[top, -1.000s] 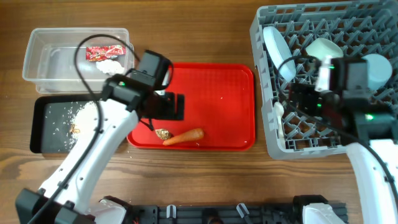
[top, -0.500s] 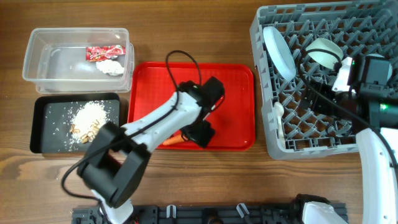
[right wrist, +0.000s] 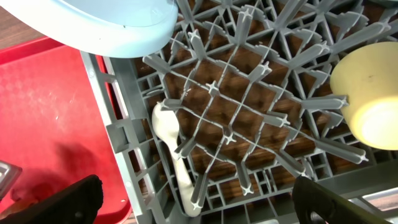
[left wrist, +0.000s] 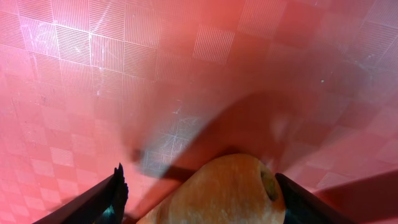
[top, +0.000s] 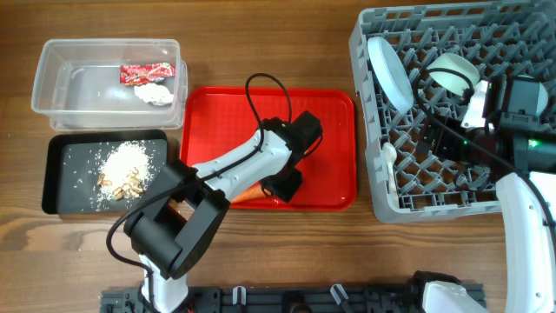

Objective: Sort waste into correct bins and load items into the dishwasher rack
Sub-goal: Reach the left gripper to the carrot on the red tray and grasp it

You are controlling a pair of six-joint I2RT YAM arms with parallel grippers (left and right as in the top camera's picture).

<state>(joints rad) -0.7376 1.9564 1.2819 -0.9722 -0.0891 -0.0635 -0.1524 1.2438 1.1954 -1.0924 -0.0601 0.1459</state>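
Note:
The small orange carrot point(top: 246, 193) lies at the front edge of the red tray point(top: 321, 113). My left gripper point(top: 283, 181) is open low over its thick end. In the left wrist view the carrot point(left wrist: 217, 193) sits between the two fingertips of the left gripper point(left wrist: 199, 183), with a gap on the left side. My right gripper point(top: 447, 143) is open and empty above the grey dishwasher rack point(top: 369, 187). The rack holds a light blue plate point(top: 389, 71), a pale mint bowl point(top: 453, 69), a white spoon point(right wrist: 174, 146) and a yellow cup point(right wrist: 367, 93).
The clear tub point(top: 52, 87) at the back left holds the red wrapper point(top: 146, 73) and white tissue point(top: 156, 93). The black tray point(top: 65, 169) in front of it holds rice crumbs point(top: 126, 159) and brown scraps point(top: 122, 181). The left arm's cable loops over the red tray.
My left arm has come down to the carrot on the red tray. The brown scrap on the red tray is now hidden under my left arm. My right arm has drawn back to the right over the rack.

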